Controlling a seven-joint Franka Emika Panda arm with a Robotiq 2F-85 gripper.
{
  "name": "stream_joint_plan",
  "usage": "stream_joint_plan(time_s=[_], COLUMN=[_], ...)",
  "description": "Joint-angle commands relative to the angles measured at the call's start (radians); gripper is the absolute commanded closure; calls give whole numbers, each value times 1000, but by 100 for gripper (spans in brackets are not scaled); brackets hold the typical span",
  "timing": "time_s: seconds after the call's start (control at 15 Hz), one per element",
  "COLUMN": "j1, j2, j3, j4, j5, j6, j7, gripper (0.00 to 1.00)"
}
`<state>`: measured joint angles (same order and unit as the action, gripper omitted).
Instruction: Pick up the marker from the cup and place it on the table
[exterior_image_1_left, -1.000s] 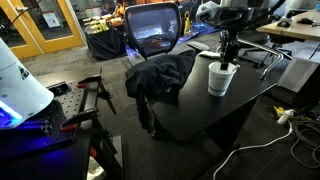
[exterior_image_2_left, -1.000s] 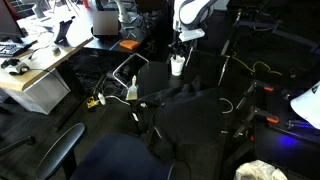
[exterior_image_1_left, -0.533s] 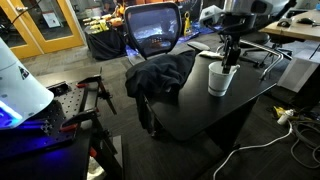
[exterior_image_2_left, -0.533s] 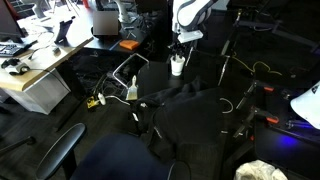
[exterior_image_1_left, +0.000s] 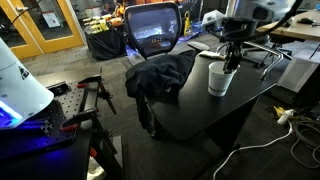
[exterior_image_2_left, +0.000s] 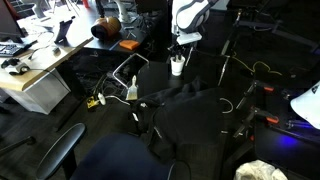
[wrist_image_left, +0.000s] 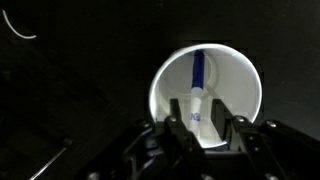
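The white cup (wrist_image_left: 240, 85) stands on the black table (exterior_image_1_left: 195, 115) and shows in both exterior views (exterior_image_1_left: 220, 80) (exterior_image_2_left: 177, 67). In the wrist view I look straight down into it. A white marker with a blue cap (wrist_image_left: 196, 88) leans inside the cup. My gripper (wrist_image_left: 200, 120) is open, its two black fingers reaching into the cup's mouth on either side of the marker, with a gap on each side. In both exterior views the gripper (exterior_image_1_left: 231, 63) (exterior_image_2_left: 180, 52) hangs right over the cup.
A dark cloth (exterior_image_1_left: 160, 75) lies over the table's far end beside an office chair (exterior_image_1_left: 153, 28). A pale wooden desk (exterior_image_2_left: 40, 62) stands off to the side. Cables (exterior_image_1_left: 285, 118) lie on the floor.
The gripper has come down a little closer to the cup's mouth. The cup and marker have not moved.
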<state>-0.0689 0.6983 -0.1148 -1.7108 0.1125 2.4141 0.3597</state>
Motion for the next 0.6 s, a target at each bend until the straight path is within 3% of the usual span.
stream_joint_plan(time_s=[0.0,0.13,0.53], j1=[12,17,56], j2=[13,10,-41], j3=[-13,-15,-37], j4=[22,12,-58], j5=[8,4,-14], j6=[-19,-12,29], j7=[24,25,63], gripper=[93,100,97])
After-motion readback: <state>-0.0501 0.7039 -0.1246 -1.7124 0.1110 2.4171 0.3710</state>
